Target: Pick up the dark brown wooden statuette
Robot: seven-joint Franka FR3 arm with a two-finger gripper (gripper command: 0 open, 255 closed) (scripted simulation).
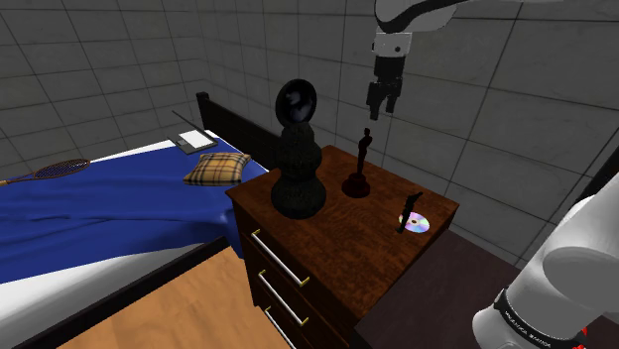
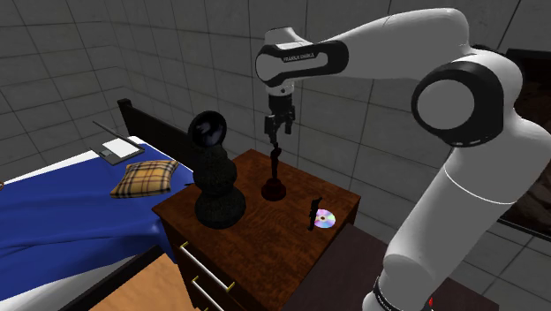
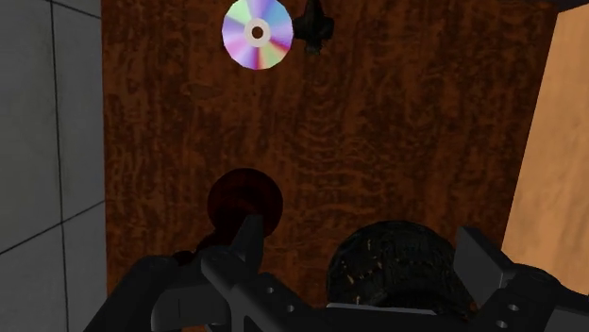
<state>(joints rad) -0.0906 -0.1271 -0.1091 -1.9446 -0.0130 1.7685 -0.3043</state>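
Currently, the tool (image 1: 382,109) hangs open and empty above the upright dark brown statuette (image 1: 358,167), which stands on the tabletop (image 1: 337,230) between 1 black sculpture (image 1: 298,169) and 1 disc (image 1: 416,223), evidently staged for a top-down grasp.

A dark wooden nightstand (image 1: 342,226) with pale metal drawer handles carries four things. Almost straight beneath the pincer (image 1: 382,112) stands the slim dark statuette (image 1: 361,159), upright on its round base. Just beside it, off to one side of the pincer, rises a tall black bulbous ornament (image 1: 298,169). Farther from the pincer, near the top's edge, a rainbow-sheened disc (image 1: 416,223) lies flat. A small dark piece (image 1: 406,212), perhaps a clip, is right against it.
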